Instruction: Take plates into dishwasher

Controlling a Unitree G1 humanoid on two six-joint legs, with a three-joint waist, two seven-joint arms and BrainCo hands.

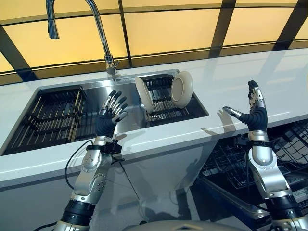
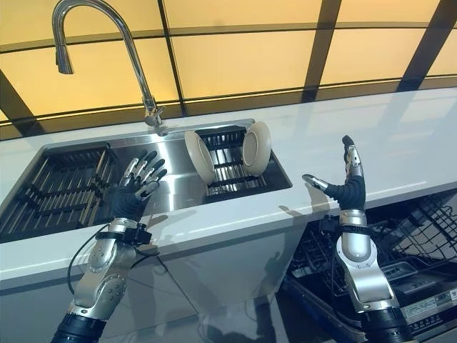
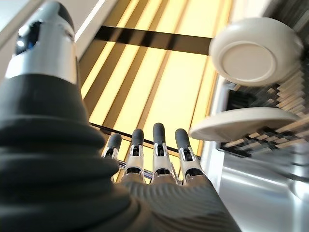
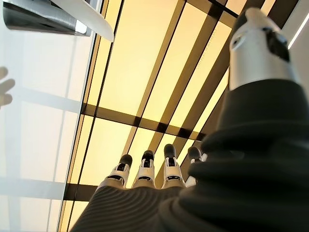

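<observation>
Two cream plates stand on edge in the dark rack in the right half of the steel sink (image 1: 126, 123): one (image 1: 143, 96) on the left, one (image 1: 182, 89) on the right, showing its underside. They also show in the left wrist view (image 3: 254, 50). My left hand (image 1: 110, 115) is open and empty, raised over the sink just left of the plates. My right hand (image 1: 254, 111) is open and empty, raised over the white counter (image 1: 250, 82), above the open dishwasher's lower rack (image 1: 231, 166).
A tall curved faucet (image 1: 98, 29) rises behind the sink. A second dark rack (image 1: 45, 120) fills the sink's left half. The dishwasher's wire rack (image 2: 414, 236) is pulled out below the counter at the right.
</observation>
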